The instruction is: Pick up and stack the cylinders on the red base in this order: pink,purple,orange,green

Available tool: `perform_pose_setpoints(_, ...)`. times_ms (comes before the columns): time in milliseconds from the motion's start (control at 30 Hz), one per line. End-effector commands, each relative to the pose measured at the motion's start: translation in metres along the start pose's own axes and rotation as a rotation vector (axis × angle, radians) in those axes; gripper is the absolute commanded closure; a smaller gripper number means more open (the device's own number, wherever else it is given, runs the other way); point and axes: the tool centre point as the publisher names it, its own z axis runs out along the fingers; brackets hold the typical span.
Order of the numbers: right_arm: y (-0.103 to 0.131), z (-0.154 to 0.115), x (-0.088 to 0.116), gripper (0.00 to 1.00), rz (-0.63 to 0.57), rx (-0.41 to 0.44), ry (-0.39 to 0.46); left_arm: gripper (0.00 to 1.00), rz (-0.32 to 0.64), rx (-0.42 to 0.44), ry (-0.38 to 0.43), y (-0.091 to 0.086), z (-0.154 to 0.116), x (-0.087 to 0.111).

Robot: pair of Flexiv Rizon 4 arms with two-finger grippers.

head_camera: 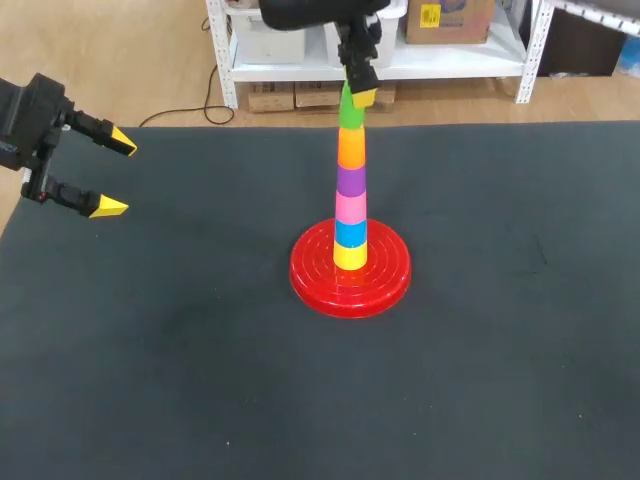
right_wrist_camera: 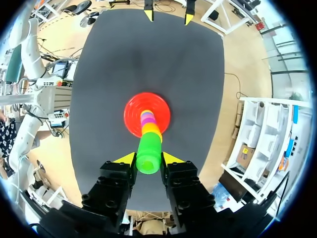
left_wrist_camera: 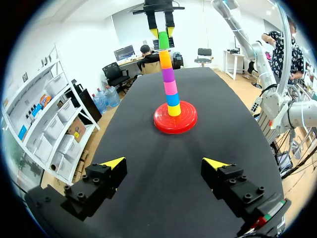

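Observation:
On the red base [head_camera: 312, 272] stands a tall stack: yellow, blue, pink [head_camera: 351, 208], purple [head_camera: 351, 181], orange [head_camera: 351, 148], with the green cylinder [head_camera: 350, 113] on top. My right gripper [head_camera: 360, 92] comes down from above and is shut on the green cylinder [right_wrist_camera: 148, 153], a finger on each side of it. Whether the green one rests fully on the orange I cannot tell. My left gripper [head_camera: 118, 175] hangs open and empty at the table's far left, well away from the stack [left_wrist_camera: 170, 87].
The dark mat [head_camera: 180, 350] covers the whole table, and only the base and stack stand on it. In the right wrist view, my left gripper [right_wrist_camera: 168, 17] shows at the mat's far edge.

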Motion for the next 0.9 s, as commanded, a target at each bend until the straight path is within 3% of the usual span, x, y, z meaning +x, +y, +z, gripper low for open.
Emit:
perform_pose_setpoints(33,-0.003,0.002,-0.001,1.00,0.000,-0.012,0.002,0.00,0.001,0.000,0.000,0.001,0.000,0.001)
perform_pose_setpoints(900,-0.005,0.016,-0.001,1.00,-0.005,-0.048,0.028,0.00,0.001,0.000,0.000,0.001,0.000,0.001)
